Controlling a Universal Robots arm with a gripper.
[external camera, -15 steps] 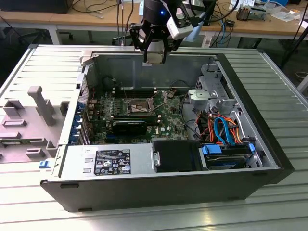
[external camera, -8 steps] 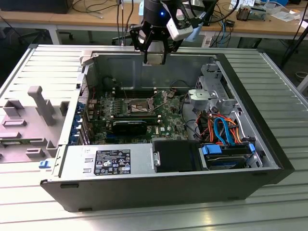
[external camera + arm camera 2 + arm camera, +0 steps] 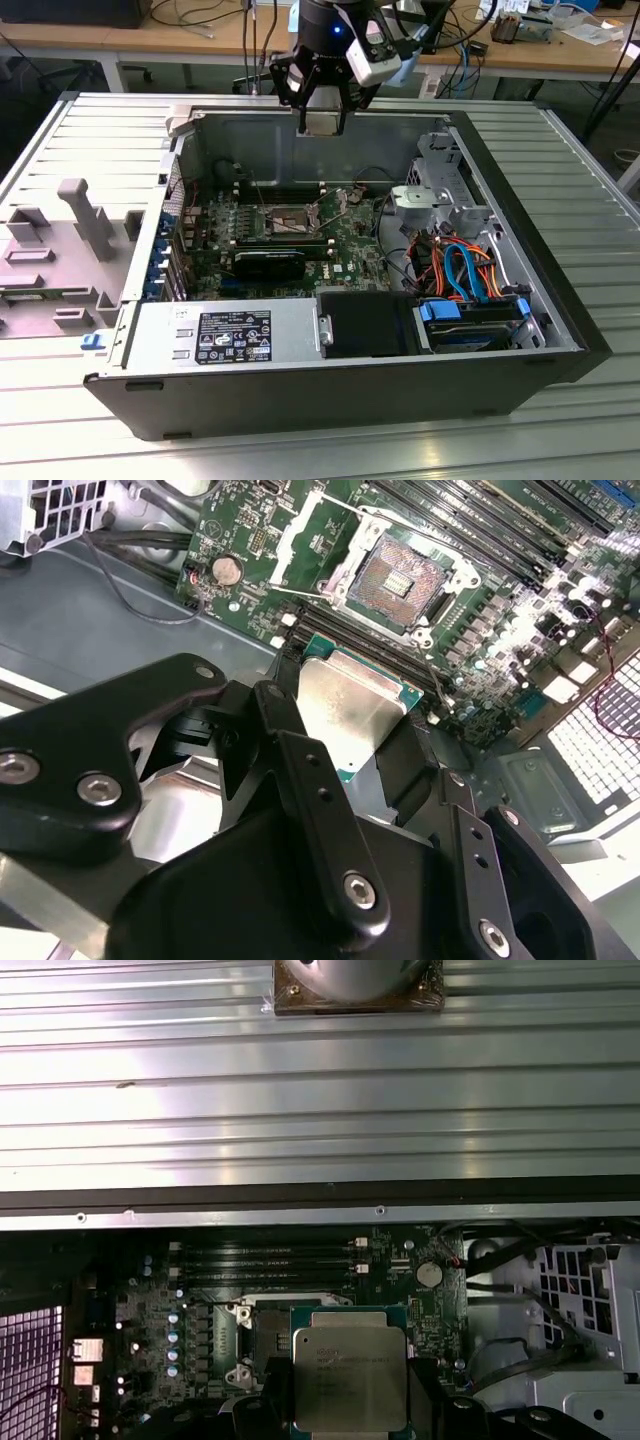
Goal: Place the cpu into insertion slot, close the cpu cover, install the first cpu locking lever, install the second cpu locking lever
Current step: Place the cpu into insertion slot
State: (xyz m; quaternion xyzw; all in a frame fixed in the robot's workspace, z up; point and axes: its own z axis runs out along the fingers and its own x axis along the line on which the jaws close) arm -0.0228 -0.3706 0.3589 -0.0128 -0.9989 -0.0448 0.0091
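My gripper point(image 3: 322, 122) hangs over the back wall of the open computer case, shut on the cpu point(image 3: 322, 122), which is held flat between its black fingers point(image 3: 300, 770). Both wrist views show the cpu's silver-grey top point(image 3: 350, 705) point(image 3: 350, 1375). The insertion slot point(image 3: 290, 222) lies on the green motherboard well below and nearer the exterior camera. Its dark contact field point(image 3: 400, 580) is bare. A silver frame that looks like the cpu cover point(image 3: 292, 535) stands raised beside the slot. In the first wrist view the cpu hides part of the slot point(image 3: 262, 1332).
A long black card point(image 3: 270, 262) lies just in front of the slot. The power supply point(image 3: 230, 335) sits at the case front. Coloured cables point(image 3: 460, 265) and a drive cage point(image 3: 440, 190) are on the exterior view's right. Grey fixtures point(image 3: 70, 240) lie on the ribbed table on its left.
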